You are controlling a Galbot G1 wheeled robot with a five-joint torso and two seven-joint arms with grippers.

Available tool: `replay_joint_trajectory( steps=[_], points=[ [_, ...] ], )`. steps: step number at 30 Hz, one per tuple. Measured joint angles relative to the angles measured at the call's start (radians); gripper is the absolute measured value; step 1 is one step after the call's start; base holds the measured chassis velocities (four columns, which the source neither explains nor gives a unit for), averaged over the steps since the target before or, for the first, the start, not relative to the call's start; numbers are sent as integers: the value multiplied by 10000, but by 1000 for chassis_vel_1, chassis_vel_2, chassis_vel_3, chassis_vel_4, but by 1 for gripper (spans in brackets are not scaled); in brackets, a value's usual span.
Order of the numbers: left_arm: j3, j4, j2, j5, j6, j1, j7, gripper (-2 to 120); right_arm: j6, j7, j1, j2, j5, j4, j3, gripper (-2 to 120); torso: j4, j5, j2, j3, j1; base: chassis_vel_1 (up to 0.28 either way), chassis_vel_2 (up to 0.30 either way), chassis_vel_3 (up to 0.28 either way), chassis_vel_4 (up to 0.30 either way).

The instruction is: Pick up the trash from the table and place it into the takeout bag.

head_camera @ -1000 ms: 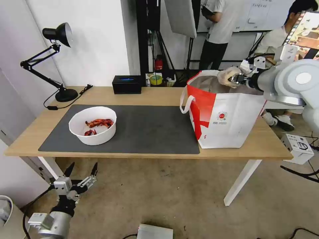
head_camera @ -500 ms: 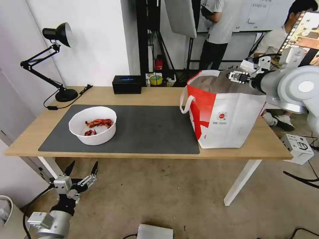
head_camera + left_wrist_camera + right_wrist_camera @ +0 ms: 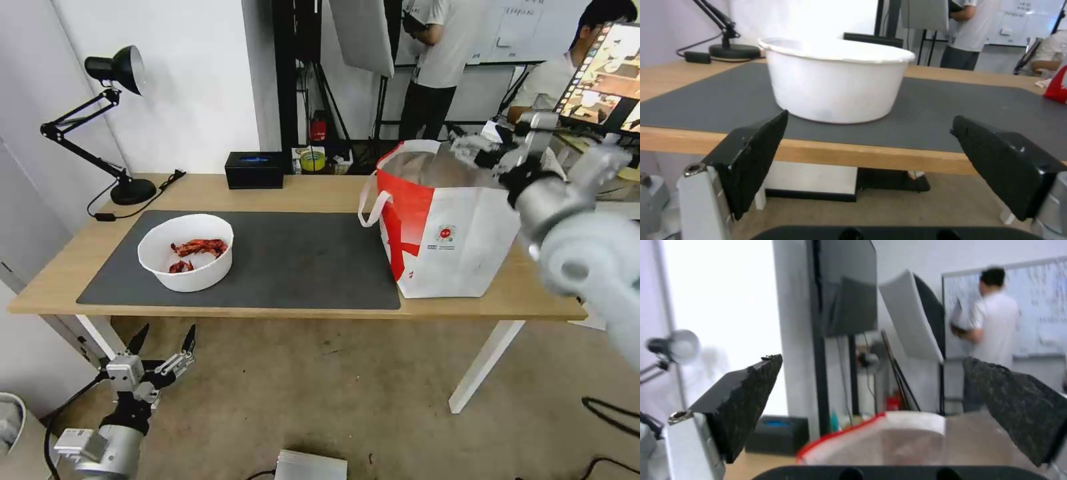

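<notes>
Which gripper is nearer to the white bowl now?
Left. The left gripper is held level and open before the table's front edge, just in front of the bowl. The right gripper is far across, open above the takeout bag.

Black desk lamp beside a black tissue box (both upright).

head: high, looking forward and down over the whole table | left wrist: in front of the table's near edge, close, level with the white bowl (also on the head view's mat) | right wrist: above the takeout bag, facing the back wall; tissue box shared with head
</notes>
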Motion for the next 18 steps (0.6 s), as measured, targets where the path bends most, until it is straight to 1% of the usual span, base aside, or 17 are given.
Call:
replay_joint_trajectory(
  steps=[2, 4, 6, 7, 10, 11, 14, 15, 18],
  points=[
    [-46, -23, -22, -1, -7, 52, 1, 100, 140, -69, -118, 80, -198, 57, 2, 100, 2, 1, 0, 0, -1, 0, 0, 0, 0],
    [-148, -80, -84, -1, -21, 151, 12, 100, 513, -247, -474, 331, -839, 142, 37, 100, 6, 1, 0, 0, -1, 0, 0, 0, 0],
    [-182, -114, -144, 1, -25, 175, 14, 100, 850, -362, -923, 541, -1630, 153, 142, 100, 3, 0, 0, 0, -1, 0, 0, 0, 0],
    [-182, -114, -144, 1, -25, 175, 14, 100, 850, -362, -923, 541, -1630, 153, 142, 100, 3, 0, 0, 0, -1, 0, 0, 0, 0],
    [-208, -198, -232, 17, -26, 216, 14, 100, 1460, -675, -1813, 946, -2929, 108, 489, 100, 3, 0, 0, 0, -1, 0, 0, 0, 0],
    [-208, -198, -232, 17, -26, 216, 14, 100, 1460, -675, -1813, 946, -2929, 108, 489, 100, 3, 0, 0, 0, -1, 0, 0, 0, 0],
    [-239, -235, -240, 41, -27, 245, 8, 100, 2033, -1072, -2800, 1375, -3831, 70, 912, 100, 1, 0, 0, 0, -1, 0, 0, 0, 0],
    [-239, -235, -240, 41, -27, 245, 8, 100, 2033, -1072, -2800, 1375, -3831, 70, 912, 100, 1, 0, 0, 0, -1, 0, 0, 0, 0],
    [-296, -260, -240, 54, -27, 279, 6, 100, 2399, -1348, -3622, 1715, -4424, 149, 1217, 100, 2, 0, 0, 0, -1, 0, 0, 0, 0]
  ],
)
